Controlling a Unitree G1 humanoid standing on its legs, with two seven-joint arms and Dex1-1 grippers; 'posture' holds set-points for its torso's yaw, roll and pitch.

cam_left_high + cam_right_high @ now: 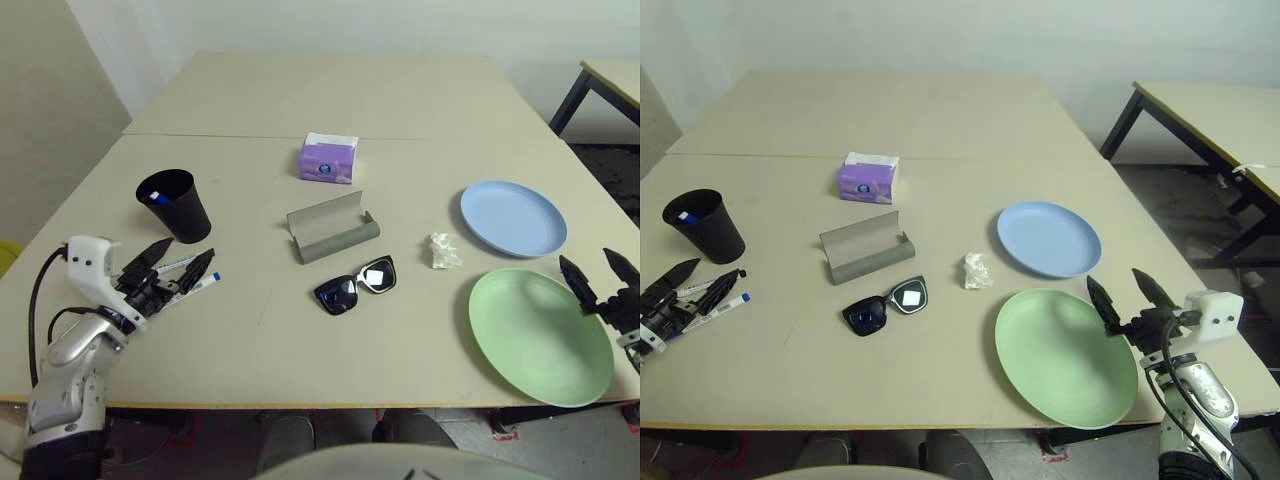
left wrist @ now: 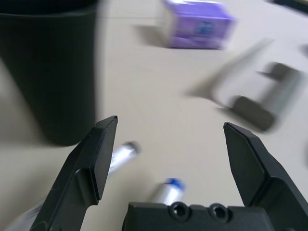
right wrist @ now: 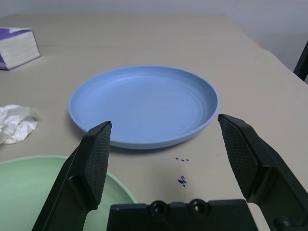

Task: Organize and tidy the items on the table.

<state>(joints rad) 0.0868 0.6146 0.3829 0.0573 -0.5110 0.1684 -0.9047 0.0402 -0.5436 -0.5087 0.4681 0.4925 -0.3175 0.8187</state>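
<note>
The left gripper [image 1: 178, 268] hangs with its jaws spread wide and empty directly over two slim white plastic markers on the large beige matte tabletop [image 1: 250, 340]; the blue-capped marker [image 1: 203, 283] lies between the open fingers and the second marker [image 1: 172, 266], whose cap colour I cannot make out, sits just under the finger on the cup side. The step in hand looks like picking up a marker to drop it into the black plastic cup [image 1: 175, 204], which stands just beyond the jaws and already shows something blue inside. The next move probably calls for lowering and closing across one barrel only, since the two pens lie close together and a slanted pinch could roll one away. The right gripper [image 1: 1131, 293] is likewise wide open and holds nothing; its fingers sit at the far rim of the pale green round plate [image 1: 1065, 355], with the pale blue round plate [image 3: 143, 105] straight ahead of them and the crumpled white tissue [image 1: 977, 271] off to their inner side. Between the two arms lie black sunglasses [image 1: 356, 286] and, just past them, an open grey oblong glasses case [image 1: 331, 229], with a purple tissue box [image 1: 328, 159] further off. A seam line crosses the matte surface beyond the box; pale walls close the room, and a dark-legged second table [image 1: 1200, 105] stands at the right edge.
</note>
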